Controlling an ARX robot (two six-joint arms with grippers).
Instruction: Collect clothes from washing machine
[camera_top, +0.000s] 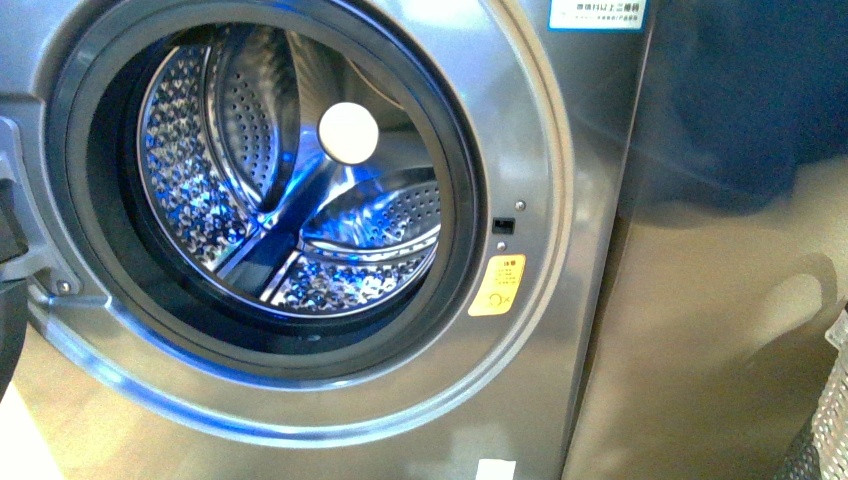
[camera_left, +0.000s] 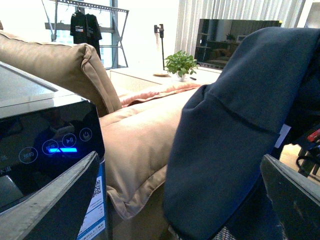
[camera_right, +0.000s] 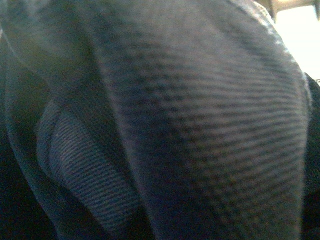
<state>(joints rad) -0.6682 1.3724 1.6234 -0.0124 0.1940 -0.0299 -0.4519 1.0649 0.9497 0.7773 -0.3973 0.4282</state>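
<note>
The washing machine (camera_top: 560, 300) fills the front view. Its porthole stands open and we see bare perforated steel in the drum (camera_top: 290, 190), with no fabric inside. A yellow sticker (camera_top: 497, 285) sits just right of the dark rim, and a blue-white label (camera_top: 597, 12) is at the top edge. A white mesh object (camera_top: 835, 400) shows at the far right edge; we cannot identify it. Neither arm appears in this view.

In the left wrist view, the left claw (camera_left: 180, 160) is released: its two fingers (camera_left: 55, 200) are spread wide and grip nothing. The clothes (camera_left: 235, 135) hang outside the machine as a navy fold seen between those fingers, in front of the beige sofa (camera_left: 135, 145). A small white tag (camera_left: 283, 136) shows at the fabric's edge. The lit control panel (camera_left: 50, 142) of the machine is just beside one finger. Well behind are a potted plant (camera_left: 181, 62), a dark screen (camera_left: 235, 35) and a clothes rack (camera_left: 85, 20).

The right wrist view is wholly blocked by ribbed navy fabric pressed close to the lens. The right claw is behind it, clenched on the clothes.
</note>
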